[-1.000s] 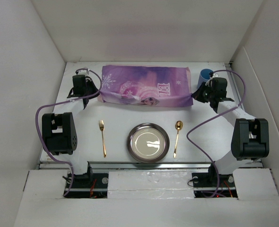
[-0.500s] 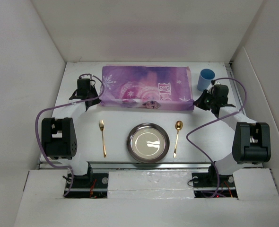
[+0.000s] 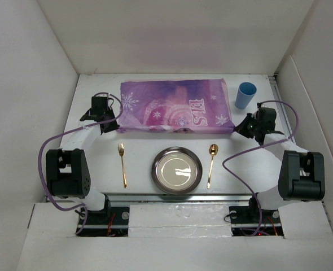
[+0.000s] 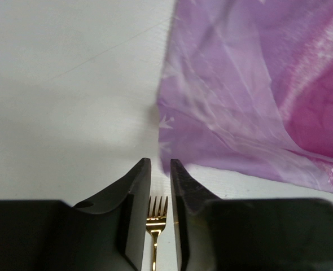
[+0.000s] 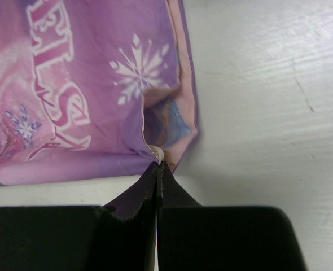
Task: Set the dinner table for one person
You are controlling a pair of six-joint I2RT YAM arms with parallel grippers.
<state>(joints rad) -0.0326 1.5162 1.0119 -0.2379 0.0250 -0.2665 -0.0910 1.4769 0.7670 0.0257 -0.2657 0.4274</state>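
The purple snowflake "ELSA" cloth (image 3: 175,106) lies spread across the far part of the white dinner table (image 3: 144,148). My right gripper (image 3: 235,128) is shut on the cloth's near right corner; the right wrist view shows the tips (image 5: 157,165) pinching a fold of cloth (image 5: 87,84). My left gripper (image 3: 113,125) is by the near left corner. In the left wrist view its jaws (image 4: 160,164) stand slightly apart with nothing between them, just short of the cloth (image 4: 257,84). A gold fork (image 4: 155,217) shows on the table below them.
A steel plate (image 3: 176,170) sits near centre front, with the gold fork (image 3: 122,164) left of it and a gold spoon (image 3: 211,162) right of it. A blue cup (image 3: 246,95) stands at the far right, beside the cloth. White walls enclose the table.
Both grippers moved nearer, pulling the cloth's front edge so it lies flatter and wider. The left jaws have parted from the cloth; the right still pinches its corner.
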